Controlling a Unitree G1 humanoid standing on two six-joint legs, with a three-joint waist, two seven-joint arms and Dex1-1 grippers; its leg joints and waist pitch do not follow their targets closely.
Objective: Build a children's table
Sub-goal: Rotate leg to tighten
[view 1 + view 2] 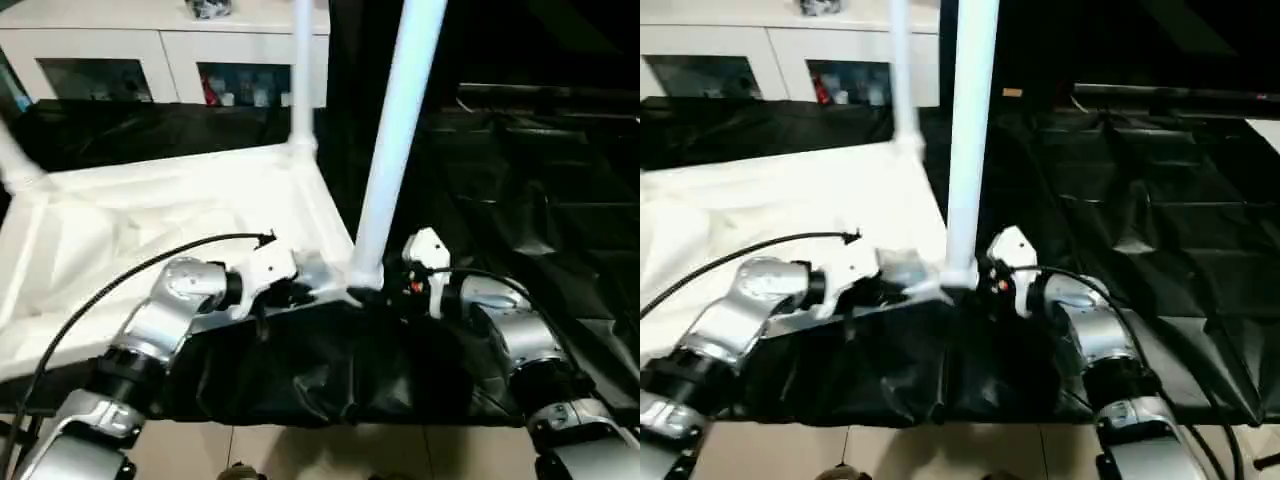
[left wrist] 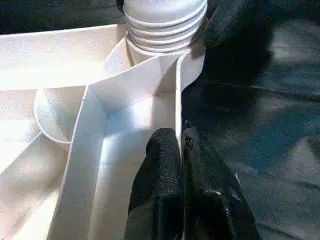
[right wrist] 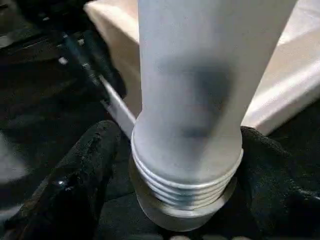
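The children's table lies upside down on black cloth, its ribbed white underside (image 1: pixel 150 220) facing up. One leg (image 1: pixel 398 130) stands upright in the near corner socket, its threaded base (image 3: pixel 185 185) partly showing. Another leg (image 1: pixel 301 70) stands at the far corner, and a third (image 1: pixel 14 160) leans at the left edge. My left gripper (image 2: pixel 181 137) is shut on the top's thin rim wall (image 2: pixel 177 90) just beside the near corner. My right gripper (image 3: pixel 185 150) is open, its black fingers (image 3: pixel 75 175) flanking the near leg's base.
A white glass-doored cabinet (image 1: pixel 170 60) stands behind the table. Crumpled black cloth (image 1: pixel 520 180) covers the work surface to the right. Pale floor tiles (image 1: pixel 300 450) show at the front edge. A black cable (image 1: pixel 100 290) arcs over my left forearm.
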